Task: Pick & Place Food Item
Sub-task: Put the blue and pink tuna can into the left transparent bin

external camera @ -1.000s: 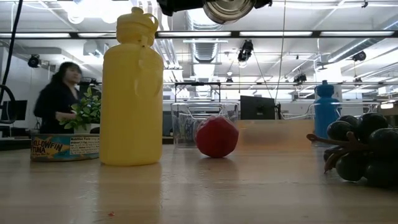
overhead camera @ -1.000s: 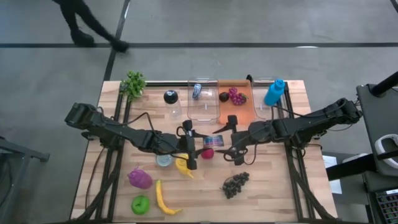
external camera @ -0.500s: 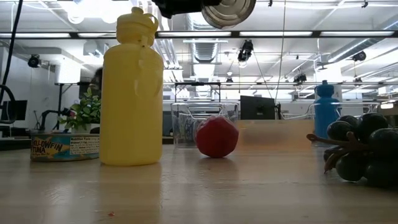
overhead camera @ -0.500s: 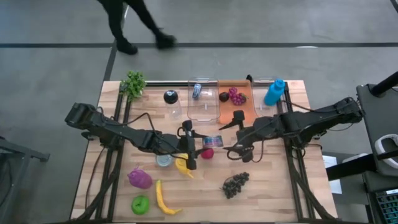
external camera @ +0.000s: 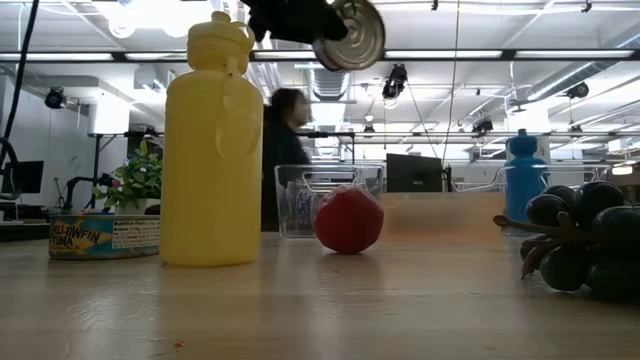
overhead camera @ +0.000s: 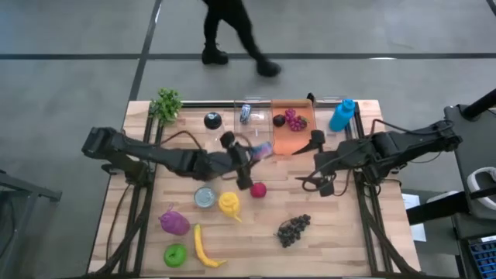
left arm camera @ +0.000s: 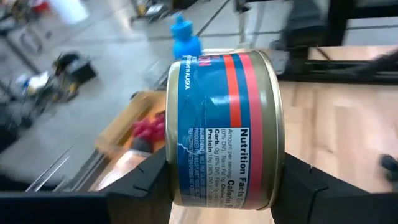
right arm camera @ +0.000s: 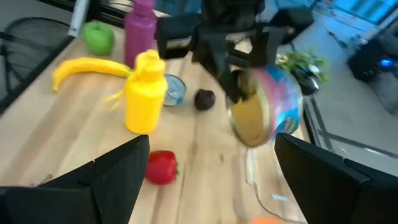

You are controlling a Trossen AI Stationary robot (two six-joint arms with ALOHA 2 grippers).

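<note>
A light wooden table [overhead camera: 341, 232] stands on a grey floor, and a person [overhead camera: 232, 35] is seen walking past its far side. In the low view an open workshop with ceiling lights is shown behind the table.

A round tin can with a blue and red label [left arm camera: 224, 127] is gripped by the left gripper [overhead camera: 249, 160], whose two fingers [left arm camera: 140, 180] are pressed on the opposite sides of the can. The can is held in the air above the middle of the table, near a clear plastic bin [overhead camera: 249, 128]. Its axis is tilted close to horizontal: in the low view one metal end [external camera: 349, 40] is turned toward the camera, and in the right wrist view the same golden end [right arm camera: 254, 117] faces the right arm. The right gripper [overhead camera: 320, 183] is spread wide and holds nothing; it hangs over the right half of the table.

Compared with one second ago, the can has been carried from above the red fruit toward the far bins, and the right gripper has been drawn back to the right. The person has also moved to the right.

The printed nutrition text on the label is readable only in the left wrist view. A yellow plastic bottle [external camera: 212, 145], a flat tuna tin [external camera: 104, 238], a red round fruit [external camera: 349, 220] and a dark bunch of grapes [external camera: 585, 240] are seen standing on the table in the low view, while their layout is shown from above, where a yellow banana [overhead camera: 203, 248], a green apple [overhead camera: 175, 254] and a blue bottle [overhead camera: 342, 115] are visible too.
</note>
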